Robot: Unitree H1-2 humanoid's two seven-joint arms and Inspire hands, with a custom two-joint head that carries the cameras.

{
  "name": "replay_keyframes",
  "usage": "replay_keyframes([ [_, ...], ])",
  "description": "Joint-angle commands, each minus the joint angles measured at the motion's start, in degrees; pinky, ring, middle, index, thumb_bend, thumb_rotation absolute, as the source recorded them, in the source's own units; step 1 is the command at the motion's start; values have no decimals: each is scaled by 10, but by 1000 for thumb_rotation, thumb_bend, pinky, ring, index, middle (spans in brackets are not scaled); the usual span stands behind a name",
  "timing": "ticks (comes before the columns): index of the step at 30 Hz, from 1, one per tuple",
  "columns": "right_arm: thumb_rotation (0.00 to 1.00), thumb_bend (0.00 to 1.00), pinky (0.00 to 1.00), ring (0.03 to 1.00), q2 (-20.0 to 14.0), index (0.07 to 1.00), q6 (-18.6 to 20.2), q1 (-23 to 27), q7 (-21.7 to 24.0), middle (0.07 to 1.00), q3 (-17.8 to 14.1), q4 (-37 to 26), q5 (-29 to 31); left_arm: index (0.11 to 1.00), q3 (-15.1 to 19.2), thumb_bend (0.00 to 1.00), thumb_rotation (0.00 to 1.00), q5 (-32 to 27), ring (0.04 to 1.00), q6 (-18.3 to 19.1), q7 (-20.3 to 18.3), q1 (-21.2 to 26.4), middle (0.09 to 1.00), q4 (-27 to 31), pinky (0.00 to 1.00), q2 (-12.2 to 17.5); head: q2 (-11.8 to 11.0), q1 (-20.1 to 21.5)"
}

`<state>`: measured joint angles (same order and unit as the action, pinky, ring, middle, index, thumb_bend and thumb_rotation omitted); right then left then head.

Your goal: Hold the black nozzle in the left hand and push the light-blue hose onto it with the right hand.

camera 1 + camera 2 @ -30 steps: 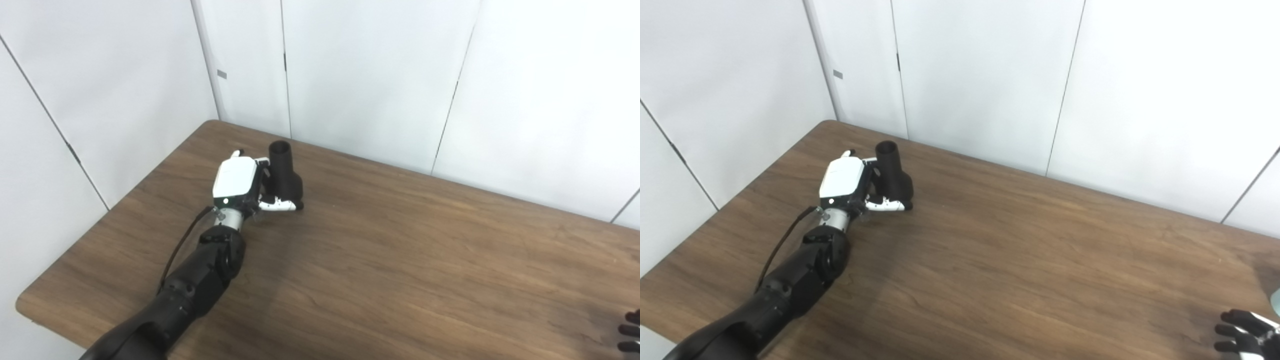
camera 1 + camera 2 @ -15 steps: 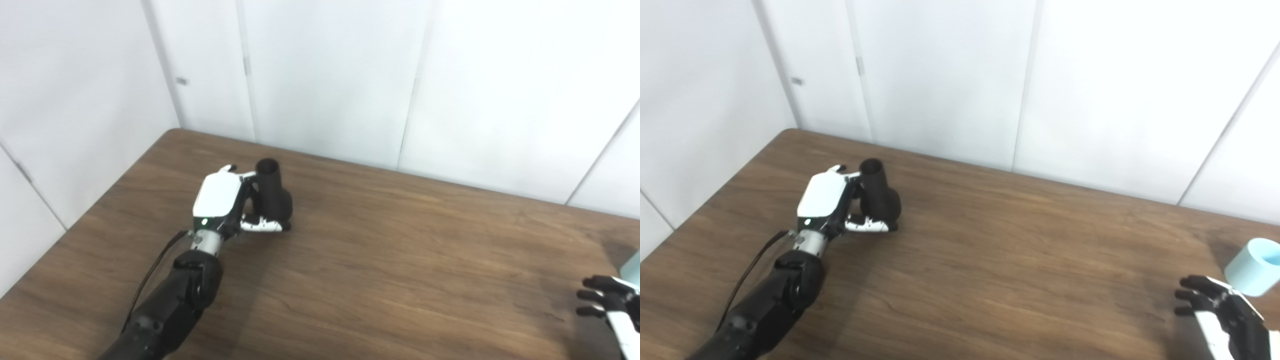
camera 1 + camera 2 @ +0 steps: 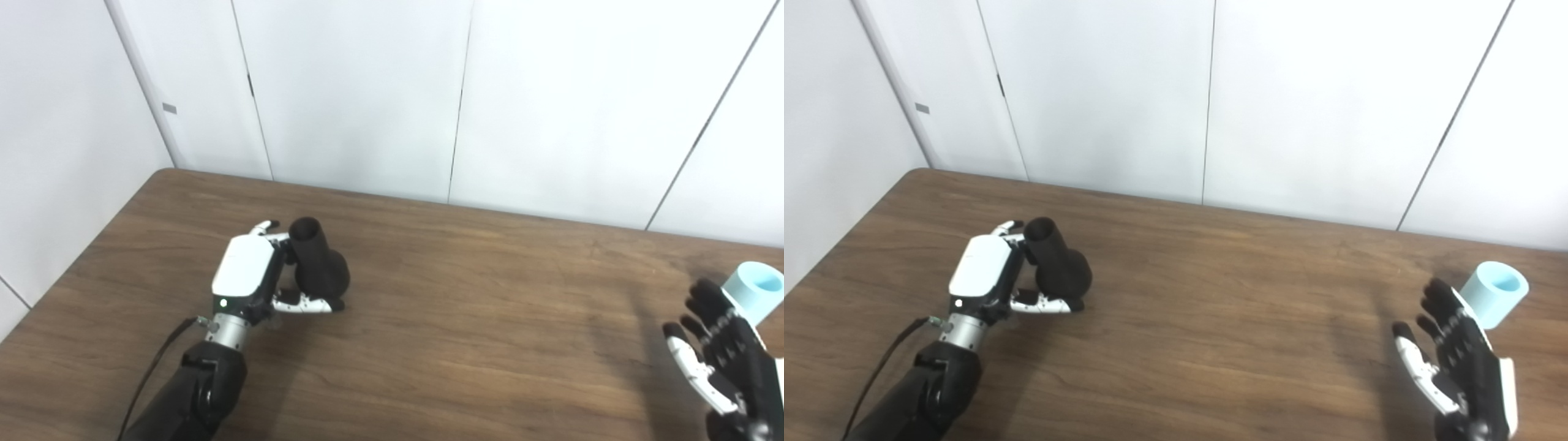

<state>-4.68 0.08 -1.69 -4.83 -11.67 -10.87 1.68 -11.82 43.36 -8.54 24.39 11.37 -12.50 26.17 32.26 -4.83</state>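
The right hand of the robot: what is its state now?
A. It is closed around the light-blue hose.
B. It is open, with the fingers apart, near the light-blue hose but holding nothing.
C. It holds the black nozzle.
B: the right hand has its fingers spread, and the short light-blue cylindrical hose stands free on the wooden table just beyond the fingertips.

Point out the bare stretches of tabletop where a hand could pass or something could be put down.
The widest bare stretch of table lies between the black nozzle in the left hand and the open right hand. The back strip along the wall is bare too. It is tight only beside the light-blue hose.
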Motion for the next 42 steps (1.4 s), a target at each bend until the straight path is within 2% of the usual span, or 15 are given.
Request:
replay_keyframes([
  [1, 20, 186, 777, 816, -3, 783, -38, 11, -6, 810, -9, -10, 9, 493, -9, 525, 0, -1, 467, -18, 3, -17, 469, 4, 828, -14, 1, 0],
  [5, 72, 218, 743, 796, -6, 764, -51, 10, -6, 793, -20, -2, 17, 488, -14, 525, 0, 6, 464, -31, -12, -20, 475, 18, 806, -20, 2, 4],
  [12, 202, 211, 738, 803, -26, 781, -65, 6, -7, 804, -29, 6, 4, 476, -28, 525, 0, 28, 472, -40, -34, -30, 484, 39, 792, -25, 3, 16],
  [16, 190, 204, 755, 806, -25, 782, -54, 6, -14, 804, -38, -3, 7, 477, -32, 525, 0, 37, 473, -49, -38, -37, 484, 46, 780, -31, 4, 21],
  [25, 128, 237, 697, 759, -13, 757, -21, 2, -42, 774, -61, -48, 11, 487, -46, 525, 0, 42, 482, -68, -54, -40, 477, 58, 802, -38, 8, 41],
  [27, 187, 261, 698, 759, -10, 753, -1, 3, -51, 772, -69, -64, 15, 485, -50, 525, 0, 44, 481, -78, -53, -38, 479, 55, 802, -40, 9, 48],
  [33, 263, 263, 679, 732, -1, 711, 32, 5, -77, 734, -82, -91, 5, 483, -63, 525, 0, 55, 471, -119, -38, -31, 480, 35, 775, -51, 12, 60],
  [34, 266, 257, 684, 736, -1, 717, 26, 6, -78, 737, -84, -92, 9, 485, -65, 524, 0, 54, 469, -125, -38, -31, 478, 34, 777, -54, 13, 61],
  [36, 176, 248, 688, 741, -4, 727, 7, 8, -78, 744, -87, -92, 13, 491, -67, 524, 0, 53, 460, -134, -39, -29, 474, 33, 780, -59, 13, 67],
  [38, 145, 237, 687, 745, -6, 735, 7, 8, -80, 749, -88, -95, 6, 492, -67, 524, 0, 55, 456, -142, -39, -28, 473, 30, 781, -61, 13, 74],
  [40, 210, 246, 677, 739, -5, 726, 16, 10, -94, 743, -96, -102, -7, 493, -70, 524, 0, 58, 452, -149, -39, -26, 472, 27, 780, -64, 14, 87],
  [42, 202, 284, 646, 715, -14, 713, 11, 10, -100, 730, -100, -105, -31, 495, -73, 524, 0, 55, 455, -153, -46, -24, 471, 25, 779, -69, 14, 98],
])
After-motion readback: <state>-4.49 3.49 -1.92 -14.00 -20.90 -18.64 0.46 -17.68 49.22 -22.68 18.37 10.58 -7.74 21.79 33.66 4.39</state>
